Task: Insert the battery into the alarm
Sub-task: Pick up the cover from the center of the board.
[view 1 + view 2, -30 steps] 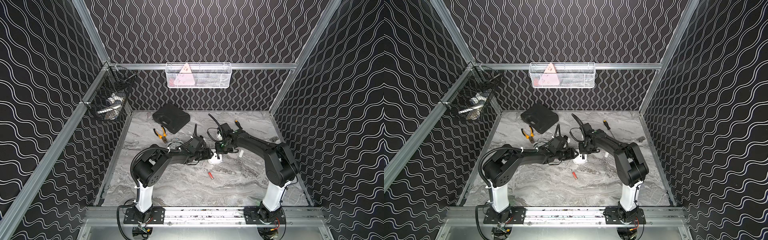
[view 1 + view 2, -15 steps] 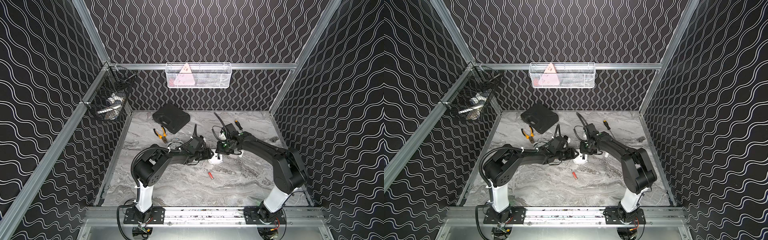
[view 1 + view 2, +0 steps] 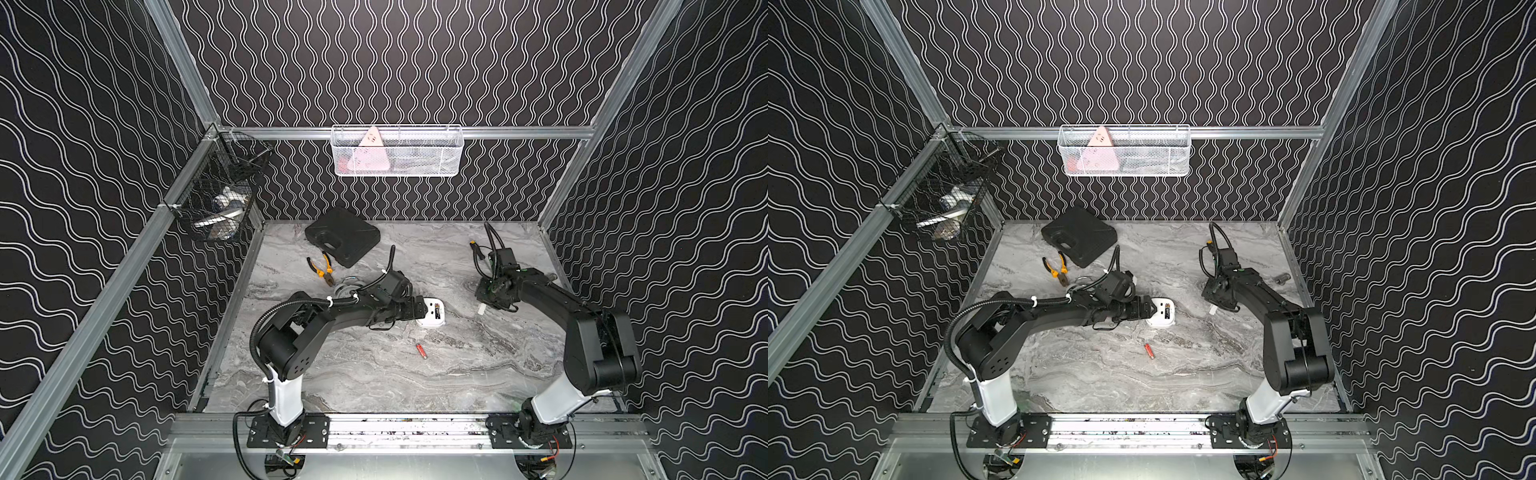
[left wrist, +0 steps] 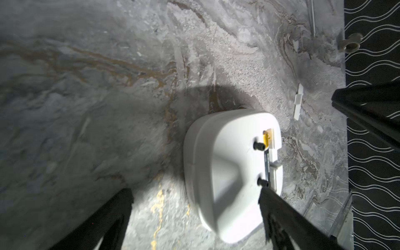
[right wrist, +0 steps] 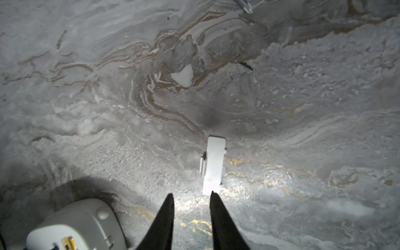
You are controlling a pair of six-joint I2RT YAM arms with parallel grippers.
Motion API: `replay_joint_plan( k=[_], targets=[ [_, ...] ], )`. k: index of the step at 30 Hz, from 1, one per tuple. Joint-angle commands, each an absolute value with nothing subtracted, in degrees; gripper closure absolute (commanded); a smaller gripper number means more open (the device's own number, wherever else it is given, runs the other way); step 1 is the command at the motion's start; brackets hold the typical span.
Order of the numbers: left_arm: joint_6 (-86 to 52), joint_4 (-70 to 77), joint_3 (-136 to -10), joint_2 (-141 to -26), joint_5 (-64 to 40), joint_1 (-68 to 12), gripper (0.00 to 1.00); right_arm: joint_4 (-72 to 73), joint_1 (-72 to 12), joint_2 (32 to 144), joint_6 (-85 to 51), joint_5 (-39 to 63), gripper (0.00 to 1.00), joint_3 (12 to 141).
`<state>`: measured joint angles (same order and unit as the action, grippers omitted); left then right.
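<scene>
Shows left end effector gaping by alarm, right end effector slightly parted, empty, near cover; battery on bench.

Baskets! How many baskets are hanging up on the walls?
2. A white basket hangs on the back wall, and a black basket hangs on the side wall near that corner. None seem hidden.

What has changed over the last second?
The right gripper pulled back from the alarm toward the right, its tips now by the white cover. The left gripper opened, letting the alarm go. Alarm, cover and red battery stayed put.
</scene>
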<state>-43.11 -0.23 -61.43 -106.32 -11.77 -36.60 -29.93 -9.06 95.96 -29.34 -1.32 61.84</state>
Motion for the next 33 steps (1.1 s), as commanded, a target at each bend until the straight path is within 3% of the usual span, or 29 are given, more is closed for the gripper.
replay_joint_plan(
  k=[1, 21, 33],
  targets=[
    [-41.34, -2.67, -62.40, -104.22, -10.76, -36.48, 0.01, -32.79, -8.51, 98.62, -29.43, -3.52, 0.75, 64.24],
    [-40.28, -2.38, -60.91, -103.36, -8.96, -36.52, 0.01, -32.30, -8.48, 106.16, -29.18, -1.22, 0.91, 66.36],
    [-39.88, -1.77, -60.84, -102.73, -8.31, -36.43, 0.01, -32.97, -8.44, 103.38, -29.27, 0.31, 0.97, 66.42]
  ],
)
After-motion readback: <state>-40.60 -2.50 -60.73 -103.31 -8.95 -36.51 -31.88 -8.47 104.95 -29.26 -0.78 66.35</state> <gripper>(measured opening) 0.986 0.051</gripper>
